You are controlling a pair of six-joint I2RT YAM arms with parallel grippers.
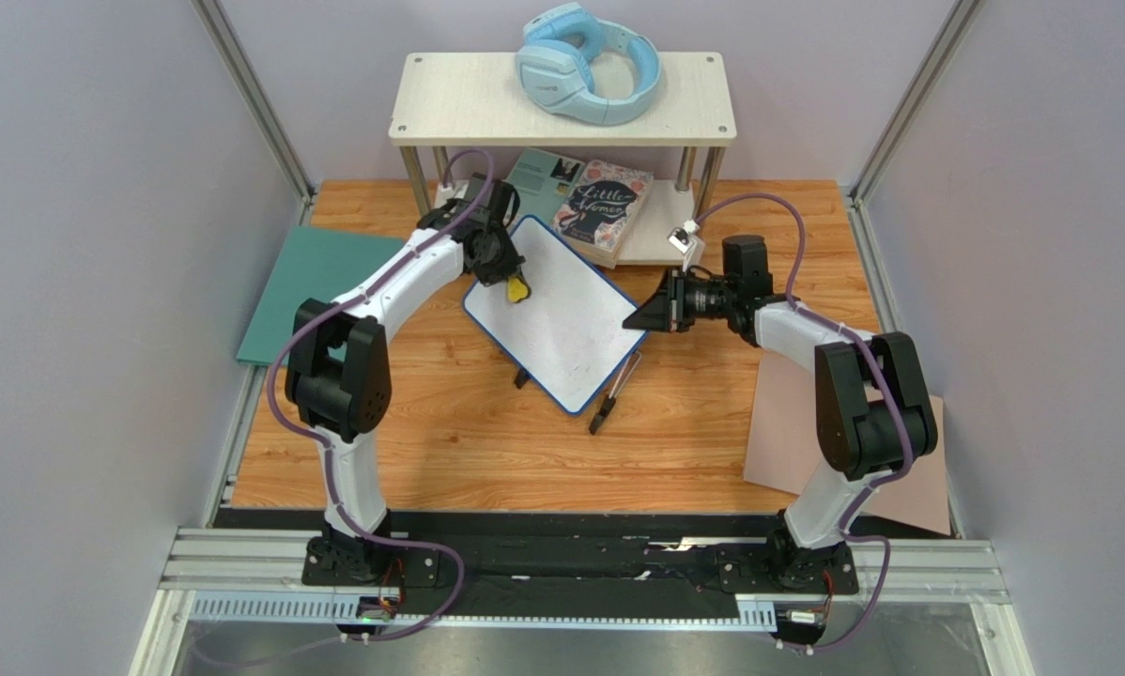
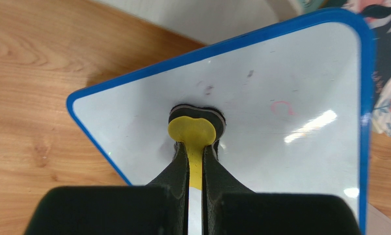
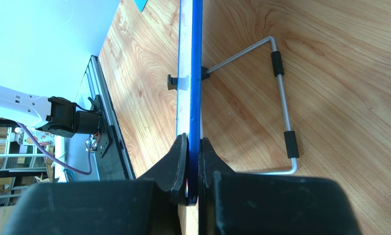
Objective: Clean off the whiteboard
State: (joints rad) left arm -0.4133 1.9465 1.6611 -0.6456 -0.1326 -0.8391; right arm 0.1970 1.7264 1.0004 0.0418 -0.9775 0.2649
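1. The left tool (image 2: 195, 151) is clamped on the yellow grip of an eraser (image 2: 192, 128), and the eraser's dark pad is pressed flat on the whiteboard (image 2: 290, 156).
2. The right tool (image 3: 193, 152) is closed on the board's blue rim, with one finger on each face.
3. The whiteboard is found mid-desk (image 1: 427, 423), nearer the far edge, turned askew and propped on a wire stand (image 3: 280, 98).
4. The board is judged light, thin and stiff, with a slick face. Propped like this, it is likely to slide or tip under wiping pressure. A hold on the rim, clear of the writing, is therefore judged best, as is taken on the right side.
5. A faint pink mark (image 2: 282, 107) and grey smudges are shown only by the left wrist view. The wire stand and the rim grip are made plain only by the right wrist view. Part of the stand beside the board's near corner is seen also from above.
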